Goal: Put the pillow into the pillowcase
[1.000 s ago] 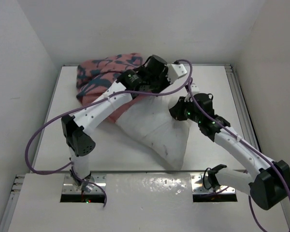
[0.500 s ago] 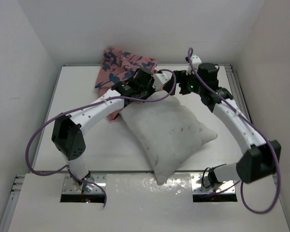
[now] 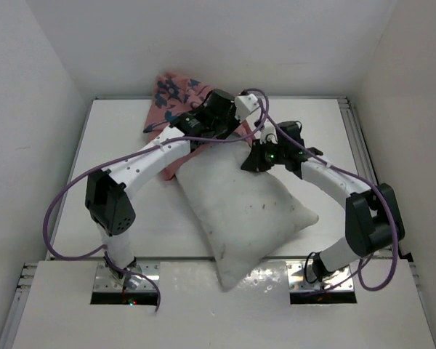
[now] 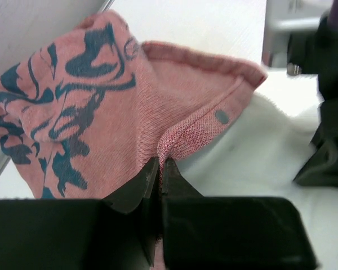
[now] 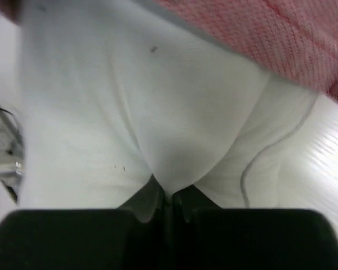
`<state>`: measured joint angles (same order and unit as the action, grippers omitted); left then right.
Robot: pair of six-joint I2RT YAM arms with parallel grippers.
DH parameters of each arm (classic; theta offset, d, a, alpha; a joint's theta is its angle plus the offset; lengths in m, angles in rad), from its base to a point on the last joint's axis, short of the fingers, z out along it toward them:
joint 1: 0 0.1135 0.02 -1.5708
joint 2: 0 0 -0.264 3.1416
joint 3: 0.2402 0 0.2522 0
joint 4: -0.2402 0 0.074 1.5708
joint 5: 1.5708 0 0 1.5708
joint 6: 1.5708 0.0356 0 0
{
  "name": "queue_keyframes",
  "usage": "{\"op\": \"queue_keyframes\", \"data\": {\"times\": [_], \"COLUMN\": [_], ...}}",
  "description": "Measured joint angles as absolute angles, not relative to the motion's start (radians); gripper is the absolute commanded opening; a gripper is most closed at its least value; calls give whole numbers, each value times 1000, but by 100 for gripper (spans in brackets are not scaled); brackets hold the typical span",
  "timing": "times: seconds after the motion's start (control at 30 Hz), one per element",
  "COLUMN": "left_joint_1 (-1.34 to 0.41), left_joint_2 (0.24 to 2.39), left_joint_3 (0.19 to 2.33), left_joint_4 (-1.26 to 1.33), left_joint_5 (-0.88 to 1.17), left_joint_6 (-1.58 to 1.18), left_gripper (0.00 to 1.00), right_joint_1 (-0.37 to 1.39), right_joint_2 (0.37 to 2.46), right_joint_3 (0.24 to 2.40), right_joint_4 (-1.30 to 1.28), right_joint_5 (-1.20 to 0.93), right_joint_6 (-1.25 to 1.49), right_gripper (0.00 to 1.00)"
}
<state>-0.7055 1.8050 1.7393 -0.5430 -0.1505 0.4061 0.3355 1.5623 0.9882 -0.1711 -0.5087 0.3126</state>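
Note:
The plump white pillow (image 3: 251, 211) lies slantwise across the middle of the table, with one corner hanging over the near edge. The pillowcase (image 3: 171, 94) shows its pale pink side with dark blue marks, bunched at the back and draped over the pillow's far end. My left gripper (image 3: 229, 133) is shut on the pillowcase's hemmed edge (image 4: 160, 163), right beside the pillow (image 4: 253, 152). My right gripper (image 3: 251, 163) is shut on a pinch of pillow fabric (image 5: 170, 194) at its far end, just below the pillowcase (image 5: 281, 39).
The white table (image 3: 147, 206) is boxed in by white walls on three sides. A metal rail (image 3: 356, 145) runs along its right edge. Purple cables (image 3: 65, 196) loop out from both arms. The right gripper's dark body (image 4: 327, 146) sits close to my left fingers.
My right arm has come down a little at the pillow's far end and shut on its fabric. The pillow shifted slightly. The left gripper kept its hold on the pillowcase.

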Motion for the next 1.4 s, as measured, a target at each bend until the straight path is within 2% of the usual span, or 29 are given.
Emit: {"op": "queue_keyframes", "data": {"times": [0.2, 0.43, 0.57, 0.6, 0.63, 0.67, 0.7, 0.73, 0.77, 0.8, 0.83, 1.03, 1.07, 1.1, 1.13, 1.17, 1.2, 1.23, 1.3, 1.33, 1.37, 1.4], "left_joint_1": [-714, -733, -734, -734, -734, -735, -736, -741, -749, -756, -757, -688, -661, -630, -597, -562, -532, -502, -461, -457, -457, -459], "left_joint_2": [1813, 1819, 1817, 1814, 1810, 1807, 1806, 1806, 1806, 1806, 1806, 1734, 1695, 1634, 1574, 1512, 1457, 1415, 1377, 1379, 1394, 1416], "left_joint_3": [1896, 2033, 2019, 2004, 1983, 1962, 1949, 1945, 1943, 1946, 1954, 1914, 1861, 1776, 1687, 1585, 1493, 1414, 1282, 1236, 1192, 1161], "left_joint_4": [-647, -794, -814, -814, -812, -813, -820, -831, -842, -846, -849, -818, -789, -750, -724, -685, -655, -646, -608, -582, -553, -524], "left_joint_5": [-35, 212, 303, 311, 312, 313, 313, 302, 286, 266, 242, 110, 80, 52, 27, 8, -5, -22, -46, -61, -76, -95], "left_joint_6": [399, 402, 435, 442, 445, 445, 446, 436, 429, 425, 415, 401, 398, 387, 383, 381, 378, 375, 369, 370, 369, 370], "left_gripper": [0, 0, 0, 2, 17, 63, 77, 87, 99, 100, 100, 99, 52, 16, 0, 0, 0, 0, 19, 34, 64, 71], "right_joint_1": [404, 403, 362, 360, 361, 361, 361, 359, 352, 340, 326, 197, 178, 162, 147, 141, 143, 155, 220, 270, 333, 381], "right_joint_2": [1431, 1360, 1369, 1370, 1372, 1376, 1382, 1389, 1396, 1401, 1403, 1408, 1407, 1407, 1404, 1399, 1391, 1382, 1353, 1340, 1327, 1319], "right_joint_3": [841, 756, 715, 692, 675, 662, 658, 658, 659, 665, 677, 873, 907, 935, 960, 977, 991, 997, 998, 997, 997, 997], "right_joint_4": [189, 614, 749, 759, 750, 727, 690, 651, 617, 580, 535, 152, 99, 58, 17, -19, -60, -85, -141, -162, -178, -187], "right_joint_5": [-513, -302, -170, -129, -95, -62, -31, -1, 29, 53, 62, 62, 51, 32, 9, -15, -32, -38, -21, 0, 27, 48], "right_joint_6": [555, 849, 988, 1013, 1030, 1043, 1047, 1047, 1044, 1032, 1016, 815, 774, 728, 673, 638, 599, 572, 511, 472, 427, 398], "right_gripper": [0, 0, 0, 0, 0, 7, 21, 42, 81, 98, 99, 99, 94, 21, 0, 0, 5, 21, 77, 99, 99, 99]}}
